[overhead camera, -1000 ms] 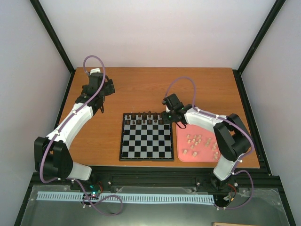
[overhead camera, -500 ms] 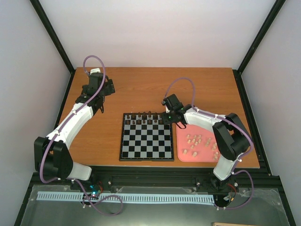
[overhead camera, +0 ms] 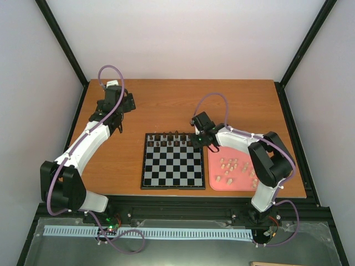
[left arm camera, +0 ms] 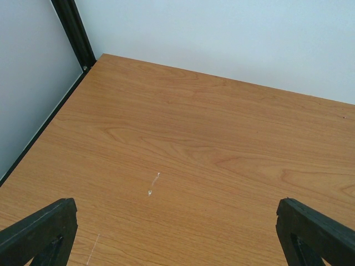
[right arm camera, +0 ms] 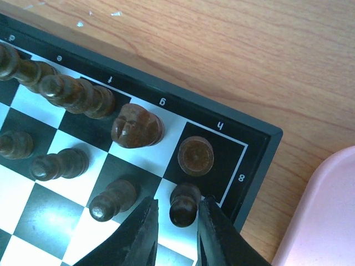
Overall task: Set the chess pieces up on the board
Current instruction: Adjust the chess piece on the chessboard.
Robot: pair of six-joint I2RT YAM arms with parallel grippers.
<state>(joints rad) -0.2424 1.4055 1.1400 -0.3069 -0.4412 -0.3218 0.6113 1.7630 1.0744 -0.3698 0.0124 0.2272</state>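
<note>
The board (overhead camera: 172,169) lies in the middle of the table. Dark chess pieces (overhead camera: 173,139) stand on its two far rows. Pale beige pieces (overhead camera: 236,165) lie in the pink tray (overhead camera: 244,151). My right gripper (overhead camera: 198,138) is low over the board's far right corner. In the right wrist view its jaws (right arm camera: 177,204) straddle a dark pawn (right arm camera: 184,202) next to the corner rook (right arm camera: 196,155). The right finger touches the pawn and a small gap shows on the left. My left gripper (overhead camera: 127,103) is open and empty over bare table at the far left, its fingers (left arm camera: 41,233) wide apart.
A dark knight (right arm camera: 136,126) and another pawn (right arm camera: 111,199) stand close to the left of the right gripper. The tray's rim (right arm camera: 327,210) lies just right of the board. Black frame posts (overhead camera: 61,41) and white walls surround the wooden table (overhead camera: 166,105).
My right gripper has lowered slightly, at the board's far right corner. The left arm has not moved.
</note>
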